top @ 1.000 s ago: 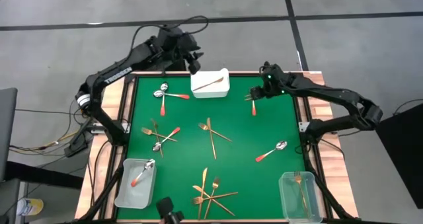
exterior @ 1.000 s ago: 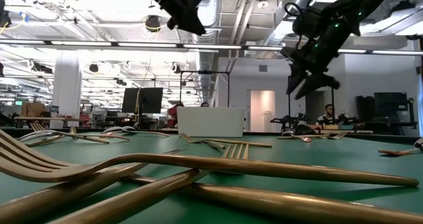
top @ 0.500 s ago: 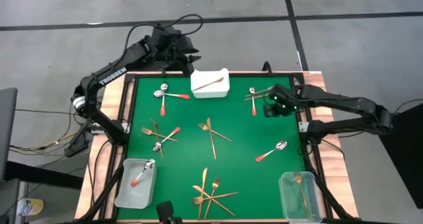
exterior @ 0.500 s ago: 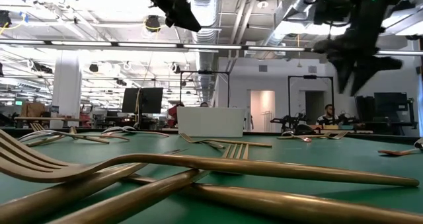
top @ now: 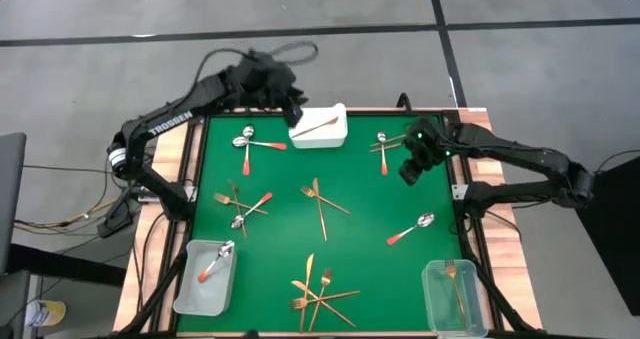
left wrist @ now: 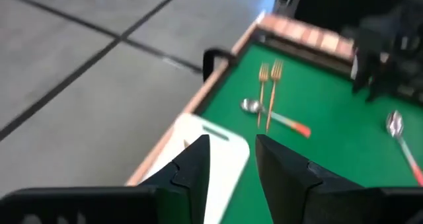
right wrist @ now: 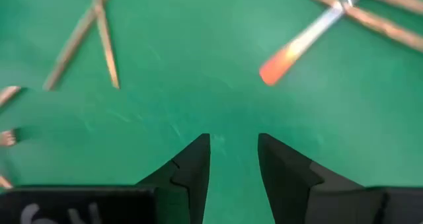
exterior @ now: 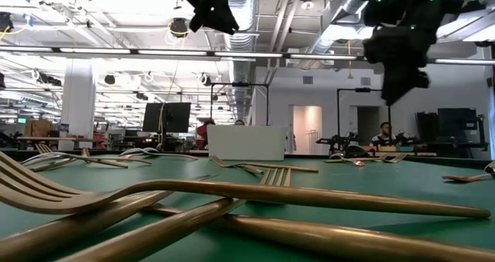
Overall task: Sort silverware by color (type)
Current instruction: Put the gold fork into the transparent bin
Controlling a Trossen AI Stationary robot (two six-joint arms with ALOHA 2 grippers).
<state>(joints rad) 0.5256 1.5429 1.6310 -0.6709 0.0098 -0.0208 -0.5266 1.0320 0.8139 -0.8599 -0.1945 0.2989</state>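
Both pincers hang empty with fingers apart: the left pincer (top: 291,111) beside the white tray (top: 322,131), the right pincer (top: 409,172) above the green surface (top: 370,204).

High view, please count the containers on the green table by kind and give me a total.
Clear plastic bins: 2
White tray: 1
Total: 3

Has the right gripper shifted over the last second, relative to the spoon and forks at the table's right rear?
Yes. The right gripper was over the spoon and forks; it now sits beside them, nearer the table's middle.
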